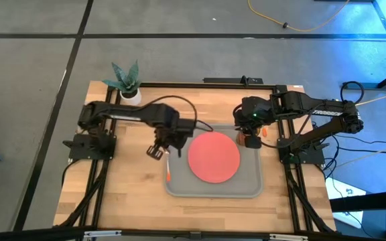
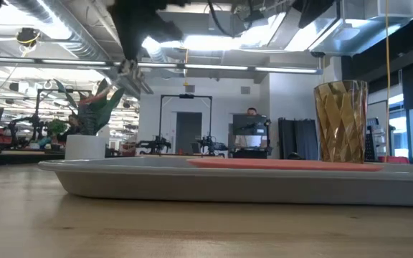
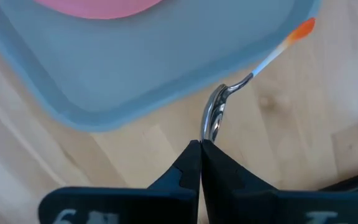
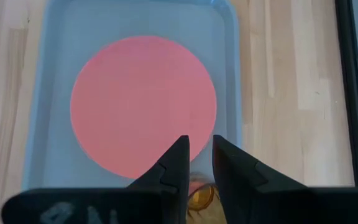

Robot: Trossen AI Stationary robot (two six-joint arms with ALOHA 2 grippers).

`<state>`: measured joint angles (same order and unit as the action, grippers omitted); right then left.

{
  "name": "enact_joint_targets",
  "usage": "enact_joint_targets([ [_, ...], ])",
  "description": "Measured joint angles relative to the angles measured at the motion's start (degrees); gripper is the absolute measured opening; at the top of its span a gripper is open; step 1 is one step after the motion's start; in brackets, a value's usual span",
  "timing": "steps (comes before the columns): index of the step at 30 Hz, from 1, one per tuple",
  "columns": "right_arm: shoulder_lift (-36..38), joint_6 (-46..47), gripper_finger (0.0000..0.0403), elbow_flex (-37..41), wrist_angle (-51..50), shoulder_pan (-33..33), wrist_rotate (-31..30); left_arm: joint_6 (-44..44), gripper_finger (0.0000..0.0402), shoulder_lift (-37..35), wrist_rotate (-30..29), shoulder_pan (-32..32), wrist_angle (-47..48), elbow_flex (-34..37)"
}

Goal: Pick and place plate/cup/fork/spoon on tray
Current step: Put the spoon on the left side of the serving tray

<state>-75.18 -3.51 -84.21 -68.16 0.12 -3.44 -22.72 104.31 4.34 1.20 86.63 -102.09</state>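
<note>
While the left gripper [image 3: 202,146] hangs over the tray's [image 1: 250,187] left edge, its fingers are clamped on the metal end of an orange-handled utensil [image 3: 216,115]; fork or spoon cannot be told. Plate [image 1: 214,156] lies flat at tray ctr. Right gripper [image 4: 200,155] is above the cup [image 2: 341,122] at the tray's far right corner, fingers slightly apart, gripping nothing.

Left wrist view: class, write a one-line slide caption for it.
Left gripper shut on a utensil lifted over the tray edge, plate beyond.
</note>
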Motion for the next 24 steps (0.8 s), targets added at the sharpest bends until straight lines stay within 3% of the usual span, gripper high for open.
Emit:
enact_joint_targets([
  [14,0.00,-0.27,0.0071,0.00,-0.37,0.00,0.00,-10.84,0.0000,10.86,4.02,-4.62,-2.98,-0.28],
  [24,0.00,-1.14,0.0071,0.02,-0.81,0.02,-0.01,-12.35,0.0000,12.74,4.23,-7.65,-7.76,-0.25],
])
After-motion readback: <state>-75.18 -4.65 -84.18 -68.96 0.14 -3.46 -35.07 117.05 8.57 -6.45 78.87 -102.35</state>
